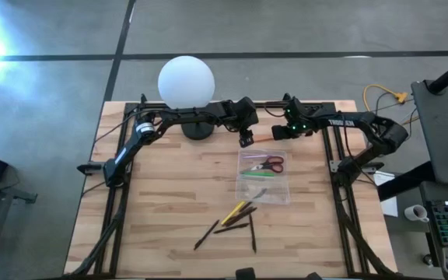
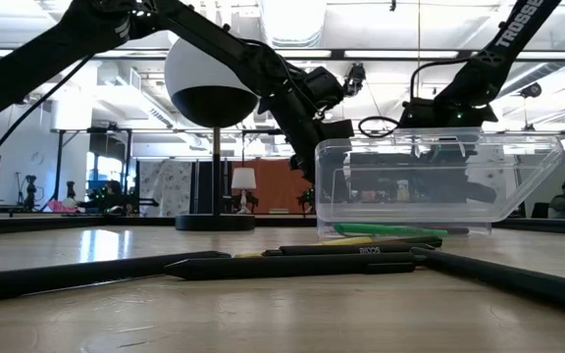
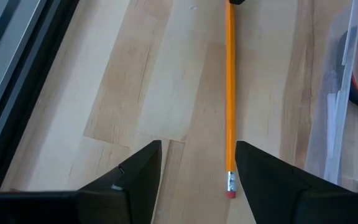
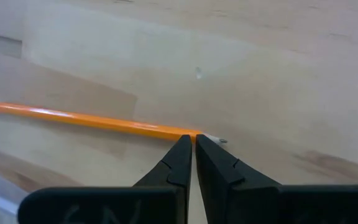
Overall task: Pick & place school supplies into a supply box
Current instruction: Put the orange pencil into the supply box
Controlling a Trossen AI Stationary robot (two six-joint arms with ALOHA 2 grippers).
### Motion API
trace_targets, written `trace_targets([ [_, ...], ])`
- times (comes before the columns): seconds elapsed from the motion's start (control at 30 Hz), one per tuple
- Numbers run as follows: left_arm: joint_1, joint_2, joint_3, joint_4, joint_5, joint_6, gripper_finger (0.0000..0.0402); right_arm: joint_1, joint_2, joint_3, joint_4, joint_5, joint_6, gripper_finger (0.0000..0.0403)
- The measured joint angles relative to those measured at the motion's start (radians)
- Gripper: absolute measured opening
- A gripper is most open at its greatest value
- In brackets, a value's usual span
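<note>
An orange pencil [image 3: 230,93] lies flat on the wood beyond the far end of the clear supply box [image 1: 264,177]. The box holds red-handled scissors [image 1: 271,163] and a green marker [image 1: 253,174]. My left gripper [image 3: 197,168] is open and hovers above the pencil's eraser end [image 3: 230,184], touching nothing. My right gripper [image 4: 193,140] is shut, its tips at the pencil's sharpened end [image 4: 215,139]. A yellow pencil and several dark pens [image 1: 236,222] lie on the table near the box's near end. My right gripper comes down slanting onto the orange pencil beside its sharpened end [image 4: 166,131]. Its shut fingers stand side by side along the pencil, not across it. Whether the tips touch the pencil, I cannot tell. The pencil lies flat on the table.
The white globe lamp [image 1: 186,82] on its black base stands at the table's far edge, just left of both grippers. Bare wood lies left of the box. In the low view the box [image 2: 439,181] sits behind the loose pens [image 2: 292,263].
</note>
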Motion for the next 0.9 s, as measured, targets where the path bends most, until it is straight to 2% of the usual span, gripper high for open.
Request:
trace_targets([
  [0.9,-0.001,0.0,-0.003,0.0,0.017,-0.042,0.0191,-0.033,0.031,0.002,0.013,-0.013,-0.019,0.0018],
])
